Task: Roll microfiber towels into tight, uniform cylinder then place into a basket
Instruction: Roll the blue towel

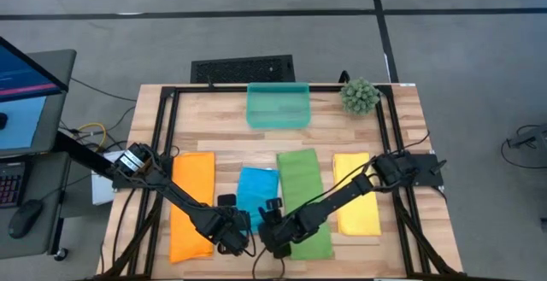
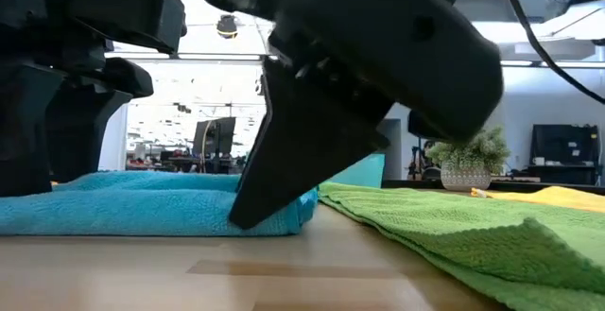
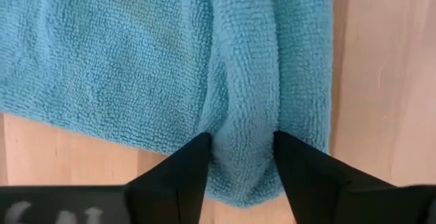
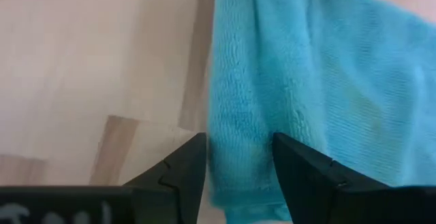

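Observation:
Four towels lie flat side by side on the table: orange (image 1: 192,204), blue (image 1: 256,185), green (image 1: 303,197) and yellow (image 1: 355,194). The teal basket (image 1: 278,104) stands at the far edge. My left gripper (image 1: 236,235) is at the blue towel's near left corner, part open around a raised ridge of the cloth (image 3: 242,115). My right gripper (image 1: 273,230) is at its near right corner. It stands open and slants down, with the towel's side edge (image 4: 235,149) between its fingers. The left gripper's fingers show dark beyond it in the right wrist view. My left gripper has a bunched ridge of the blue towel (image 3: 242,163) between its two fingers (image 3: 194,166), near the towel's near end. The fingers come from above, pointing steeply down, and stand across the ridge. The rest of the towel lies on the table. My right gripper has one fingertip (image 2: 248,212) down at the towel's near right corner (image 2: 298,212); I cannot tell whether it touches the cloth.
A spiky green plant ball (image 1: 360,96) sits at the far right corner beside the basket. A black frame (image 1: 162,144) runs along the table's edges. The green towel (image 2: 454,231) lies close beside my right gripper. Bare wood (image 4: 102,81) shows near the blue towel.

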Robot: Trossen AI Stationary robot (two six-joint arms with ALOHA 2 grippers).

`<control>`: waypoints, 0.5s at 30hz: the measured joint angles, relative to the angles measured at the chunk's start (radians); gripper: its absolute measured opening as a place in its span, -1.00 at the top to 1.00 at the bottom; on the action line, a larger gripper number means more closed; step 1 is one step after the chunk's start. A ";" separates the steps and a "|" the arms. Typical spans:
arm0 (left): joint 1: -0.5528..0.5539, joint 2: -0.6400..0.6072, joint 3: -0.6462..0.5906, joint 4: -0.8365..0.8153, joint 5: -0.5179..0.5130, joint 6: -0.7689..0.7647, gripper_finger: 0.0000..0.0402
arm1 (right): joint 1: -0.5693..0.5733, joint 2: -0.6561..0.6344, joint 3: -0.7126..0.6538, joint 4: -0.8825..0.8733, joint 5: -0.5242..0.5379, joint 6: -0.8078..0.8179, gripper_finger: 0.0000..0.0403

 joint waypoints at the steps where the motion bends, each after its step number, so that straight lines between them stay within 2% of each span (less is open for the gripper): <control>1: 0.000 0.000 0.000 -0.001 -0.001 0.000 0.11 | -0.001 0.001 0.001 -0.001 -0.002 0.002 0.07; 7: 0.000 0.000 0.000 -0.015 -0.005 0.003 -0.10 | 0.001 0.019 0.003 -0.006 -0.009 0.009 0.13; 15: -0.013 -0.001 0.001 -0.032 -0.034 0.053 -0.14 | -0.001 0.022 0.001 -0.006 -0.017 0.020 0.17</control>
